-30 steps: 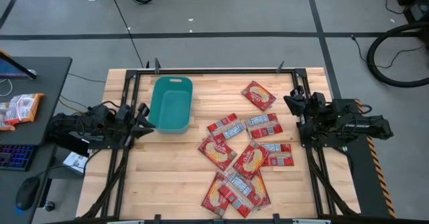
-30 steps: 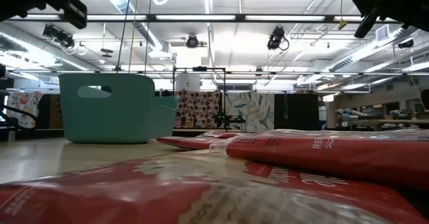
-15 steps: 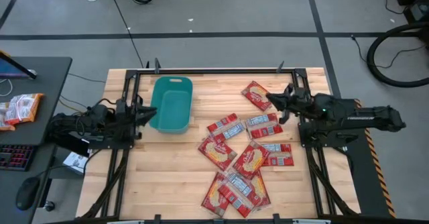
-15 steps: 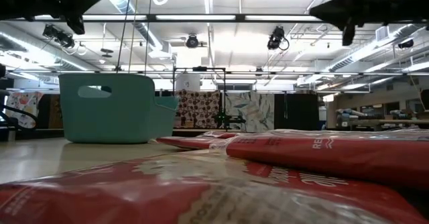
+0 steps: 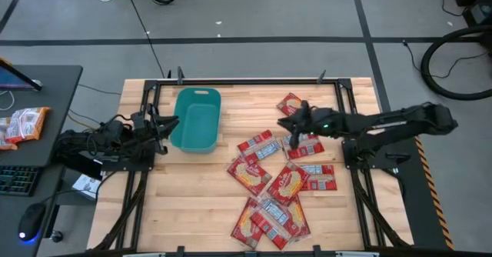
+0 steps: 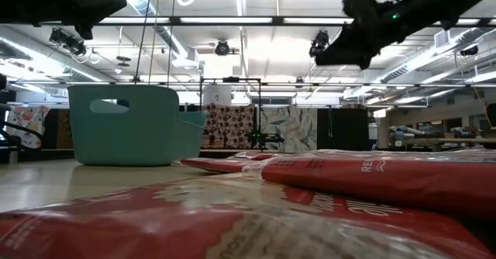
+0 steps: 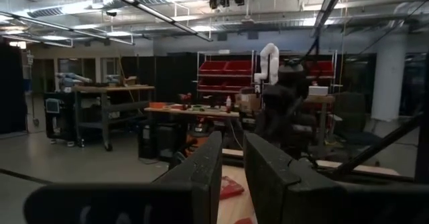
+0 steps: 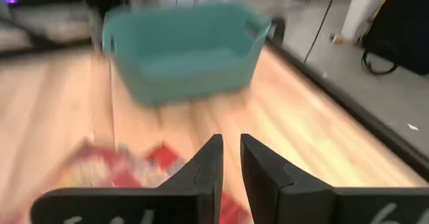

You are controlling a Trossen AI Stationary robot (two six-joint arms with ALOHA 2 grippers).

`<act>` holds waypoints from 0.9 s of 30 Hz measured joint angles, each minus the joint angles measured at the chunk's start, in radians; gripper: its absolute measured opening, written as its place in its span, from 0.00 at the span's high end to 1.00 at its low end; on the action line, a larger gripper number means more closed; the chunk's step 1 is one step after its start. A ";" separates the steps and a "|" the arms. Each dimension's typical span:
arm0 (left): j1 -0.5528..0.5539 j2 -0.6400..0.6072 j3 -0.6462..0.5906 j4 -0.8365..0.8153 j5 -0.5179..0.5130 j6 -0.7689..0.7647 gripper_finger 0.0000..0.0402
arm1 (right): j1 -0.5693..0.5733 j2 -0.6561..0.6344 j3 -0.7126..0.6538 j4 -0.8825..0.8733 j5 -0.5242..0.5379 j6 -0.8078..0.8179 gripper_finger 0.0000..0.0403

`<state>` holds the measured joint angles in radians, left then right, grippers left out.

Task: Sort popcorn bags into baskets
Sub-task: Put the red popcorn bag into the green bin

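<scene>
Where red foil popcorn bags [image 5: 280, 181] overlap, rounded teal bin [image 5: 197, 119]

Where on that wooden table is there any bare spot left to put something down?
Bare wood lies in front of the teal basket, left of the popcorn bags, and along the far edge between basket and the lone bag. The table's right half is crowded with overlapping bags, the right end effector above them.

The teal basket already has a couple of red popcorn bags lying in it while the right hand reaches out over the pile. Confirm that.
Not quite. The teal basket holds nothing; the high view shows only its bare floor. All the popcorn bags lie on the table. The rest stands: the right hand reaches out over the pile.
</scene>
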<state>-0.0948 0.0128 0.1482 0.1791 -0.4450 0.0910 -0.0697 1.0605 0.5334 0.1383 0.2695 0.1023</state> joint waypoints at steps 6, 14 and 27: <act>0.000 0.000 0.000 -0.005 0.000 0.000 0.83 | 0.092 0.190 0.117 -0.188 0.128 -0.078 0.77; 0.000 0.000 0.000 -0.005 0.000 0.008 0.83 | 0.199 0.394 0.289 -0.397 0.211 -0.107 0.60; 0.000 0.000 0.000 -0.023 0.001 -0.013 0.83 | 0.324 0.661 0.414 -0.505 0.340 -0.168 0.43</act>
<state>-0.0948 0.0132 0.1482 0.1564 -0.4445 0.0781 0.2548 1.7210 0.9478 -0.3672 0.6098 -0.0659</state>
